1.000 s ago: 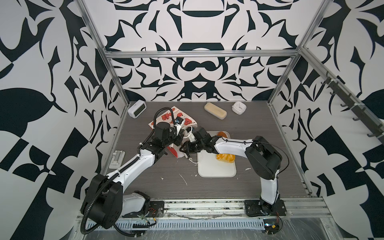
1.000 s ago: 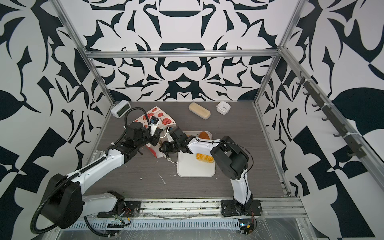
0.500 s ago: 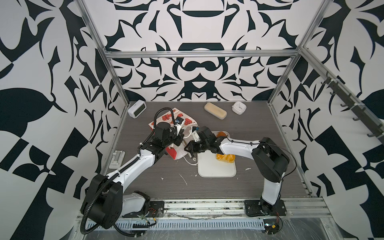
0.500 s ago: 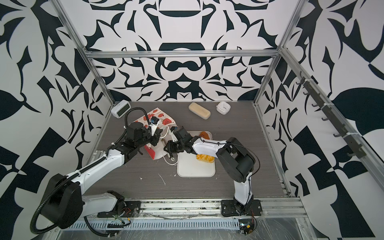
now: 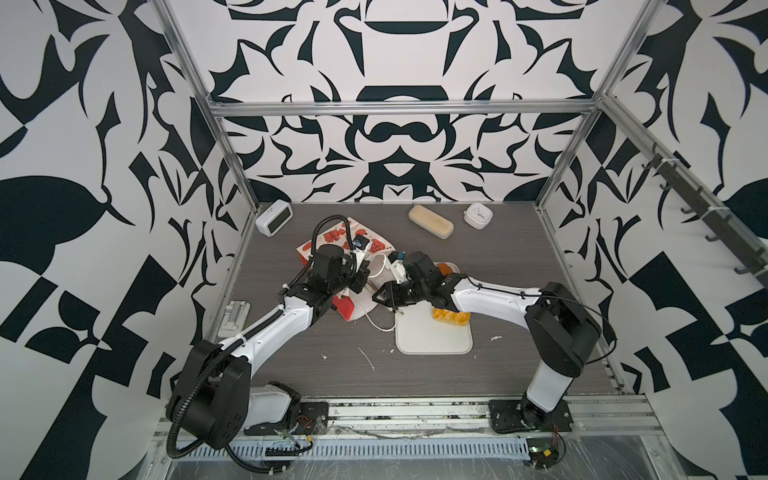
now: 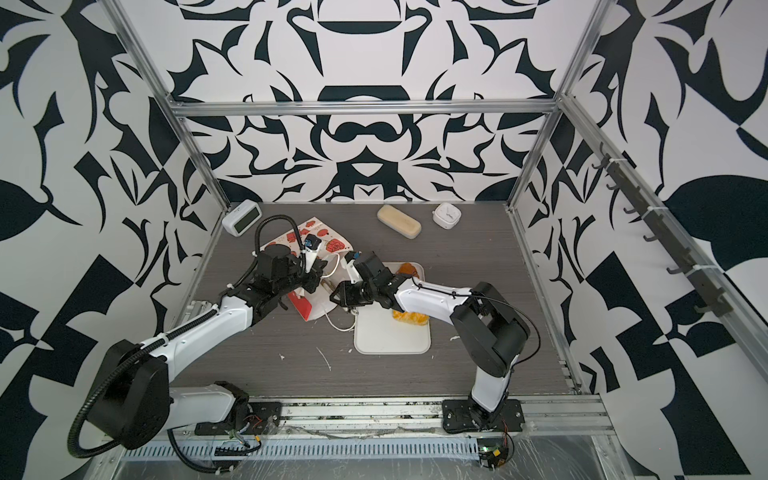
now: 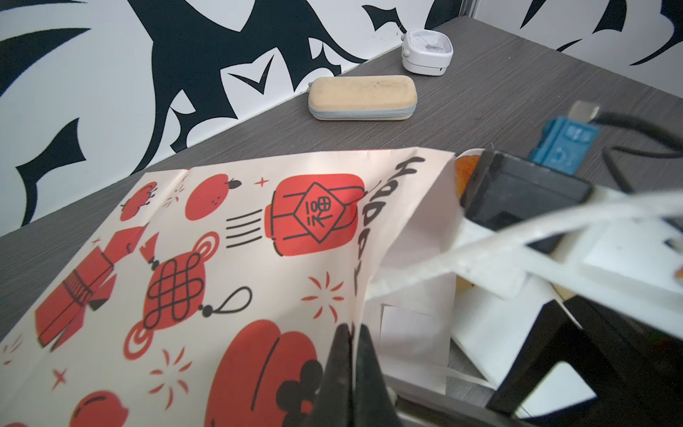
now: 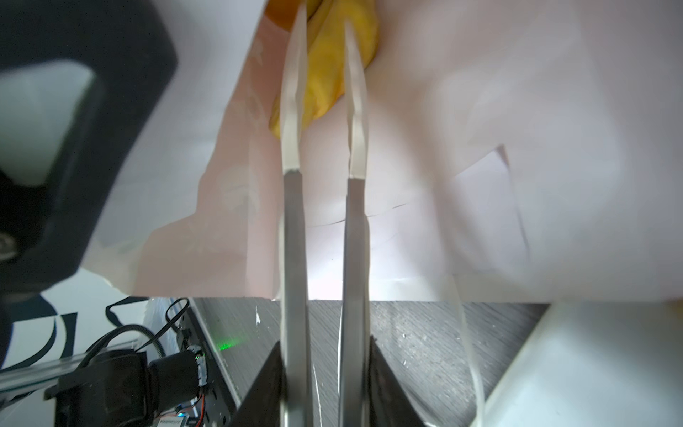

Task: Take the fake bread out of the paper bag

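While black-and-white patterned walls [image 5: 395,137] enclosed the grey table [image 5: 498,270], the paper bag [image 7: 258,258] lay sideways beside a white tray [image 5: 432,345]. The left gripper [image 7: 349,355] pinched its rim. The right gripper [image 8: 324,22], jaws slightly parted, reached inside toward yellow fake bread [image 8: 325,74].

Paper bag [image 7: 221,295]: black lettering, maybe "Happy"; lantern [image 7: 314,214] character illegible.

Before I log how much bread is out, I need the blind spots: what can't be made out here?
Contents of the paper bag: right wrist view shows one yellow pastry; bag walls and blur hide any others.
Whether the right hand will grip it: its jaws are still parted.
Bread on the tray: in both top views the right arm covers part.
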